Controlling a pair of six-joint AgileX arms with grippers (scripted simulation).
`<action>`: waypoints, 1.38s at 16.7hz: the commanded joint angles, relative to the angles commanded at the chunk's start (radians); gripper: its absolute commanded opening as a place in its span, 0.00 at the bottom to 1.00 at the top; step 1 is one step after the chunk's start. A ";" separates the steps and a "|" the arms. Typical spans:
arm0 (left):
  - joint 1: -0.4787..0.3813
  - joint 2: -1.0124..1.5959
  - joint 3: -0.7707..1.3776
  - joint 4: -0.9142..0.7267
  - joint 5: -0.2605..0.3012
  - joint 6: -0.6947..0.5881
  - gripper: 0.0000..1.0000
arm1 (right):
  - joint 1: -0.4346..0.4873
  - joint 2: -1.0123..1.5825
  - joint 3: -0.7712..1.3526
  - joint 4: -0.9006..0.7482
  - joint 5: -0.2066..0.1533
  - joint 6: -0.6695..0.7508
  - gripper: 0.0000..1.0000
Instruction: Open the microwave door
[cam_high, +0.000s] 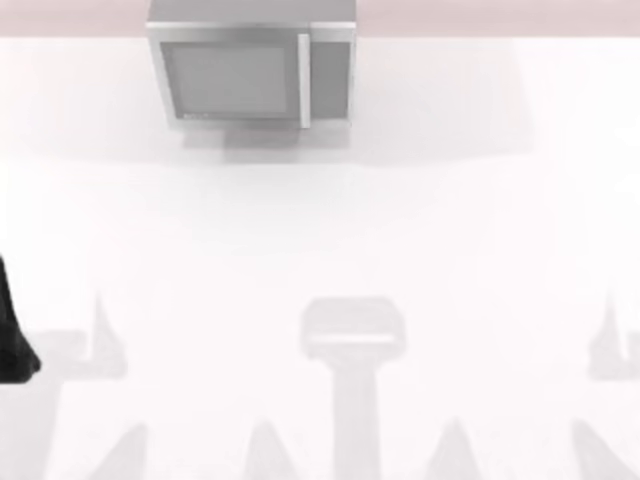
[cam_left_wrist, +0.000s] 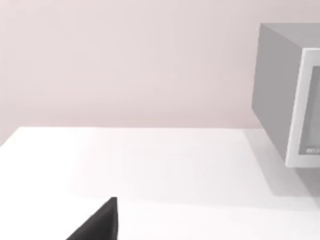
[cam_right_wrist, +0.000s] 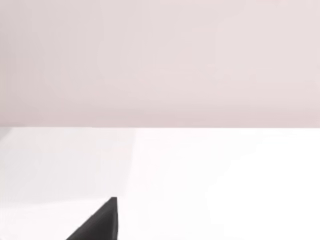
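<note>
Standing at the far edge of the white table (cam_high: 320, 250), a little left of centre in the top view, the microwave (cam_high: 252, 70) faces the near side with the microwave door (cam_high: 235, 78) flat against its front, closed. The door's pale vertical bar handle (cam_high: 305, 80) runs along its right edge, just beside the plain grey control strip (cam_high: 334, 78).

A dark part of the left arm (cam_high: 12, 335) shows at the table's left edge, well apart from the oven. The left gripper's dark tip (cam_left_wrist: 100, 225) sits low in the left wrist view, over bare tabletop, with the microwave's side wall farther off; whether its fingers are parted or closed cannot be told.

The right gripper's tip (cam_right_wrist: 100, 225) shows only in the right wrist view, above bare table before a pale pink wall (cam_right_wrist: 160, 60); its grip cannot be told either.
</note>
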 joint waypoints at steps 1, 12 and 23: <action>0.000 0.000 0.000 0.000 0.000 0.000 1.00 | 0.000 0.000 0.000 0.000 0.000 0.000 1.00; -0.183 0.561 0.521 -0.195 -0.113 -0.151 1.00 | 0.000 0.000 0.000 0.000 0.000 0.000 1.00; -0.501 1.709 1.496 -0.532 -0.306 -0.422 1.00 | 0.000 0.000 0.000 0.000 0.000 0.000 1.00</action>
